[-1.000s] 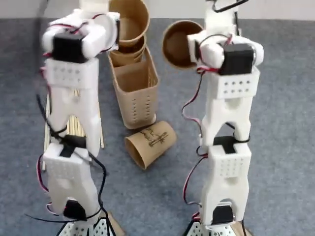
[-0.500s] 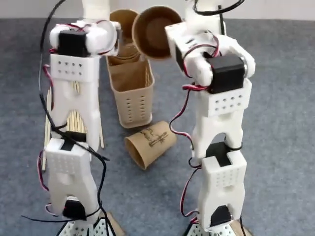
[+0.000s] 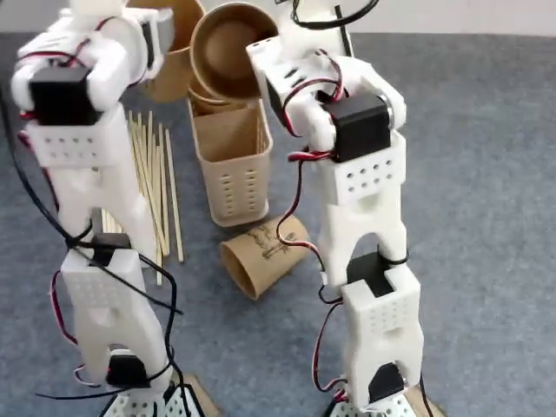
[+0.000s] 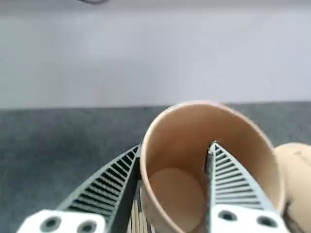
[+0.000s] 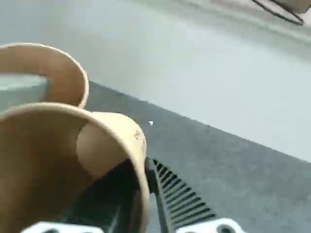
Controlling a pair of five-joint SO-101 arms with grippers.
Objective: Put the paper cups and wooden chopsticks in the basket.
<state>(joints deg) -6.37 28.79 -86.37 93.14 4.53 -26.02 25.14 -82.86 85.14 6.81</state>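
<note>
Grey carpet point(image 3: 486, 174) covers the table, with a pale wall point(image 4: 155, 53) behind it. At the middle stands the basket point(image 3: 234, 174), a tall tan box with rows of small holes low on its side. Stacked cups point(image 3: 213, 102) sit nested in its far end.

The right gripper point(image 5: 141, 179) is clamped on the wall of the right cup point(image 3: 224, 48), one finger inside and one outside. It holds that printed brown paper cup tilted, mouth toward the high camera, above the far end of the basket and just over the stack. The left gripper point(image 4: 175, 148) is part open on the left cup point(image 3: 176, 69), its wall loosely between the fingers, raised beside the basket's far left corner.

Beneath that arm the chopsticks point(image 3: 155, 182), thin pale wooden sticks, lie loosely fanned on the carpet just left of the basket. The fallen cup point(image 3: 265, 252) lies on its side just by the basket's near end, with a dark drawing printed on its brown wall and its mouth toward the near left.
</note>
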